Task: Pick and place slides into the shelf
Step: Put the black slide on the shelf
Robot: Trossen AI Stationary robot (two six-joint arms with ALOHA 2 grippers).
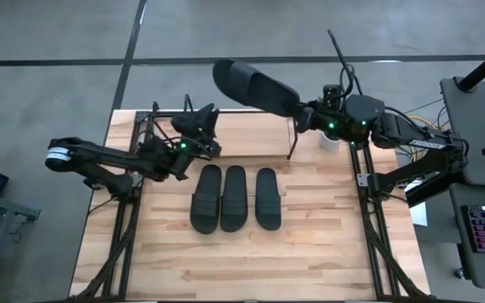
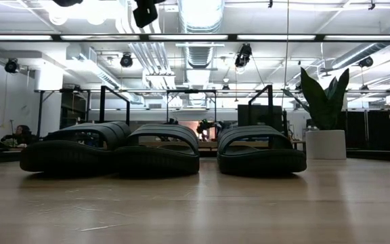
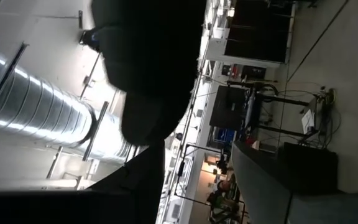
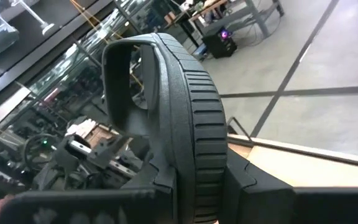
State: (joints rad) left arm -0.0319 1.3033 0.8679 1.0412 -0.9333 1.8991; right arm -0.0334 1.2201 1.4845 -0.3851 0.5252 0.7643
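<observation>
High view: the right pincer (image 1: pixel 303 116) is clenched on the heel end of one black slide (image 1: pixel 255 87), holding it in the air at the far edge of the worktop (image 1: pixel 310 252), with the slide's toe reaching out past that edge over the grey floor. The left pincer (image 1: pixel 199 128) sits over the far left part of the worktop, just behind the three other slides (image 1: pixel 233 198); whether its fingers are spread or closed I cannot tell from here. Those three slides lie side by side, soles down, in the middle of the worktop, the two left ones touching and the third slightly apart. Thin black wire frames (image 1: pixel 295 139) stand near the far edge; I cannot make out the shelf's board apart from the worktop.

Low view: the three resting slides (image 2: pixel 158 150) stand in a row on the wood, each a matte black sole with one wide arched strap, open at the toe. A potted plant (image 2: pixel 325 115) shows at the far right of the worktop.

Left wrist view: dark shapes fill most of the picture, and beyond them a ceiling duct (image 3: pixel 36 118) shows; the pincer's state cannot be read.

Right wrist view: the held slide (image 4: pixel 185 118) stands on edge between the dark fingers (image 4: pixel 247 190), its ribbed sole rim facing the camera and its wide strap arching to one side.
</observation>
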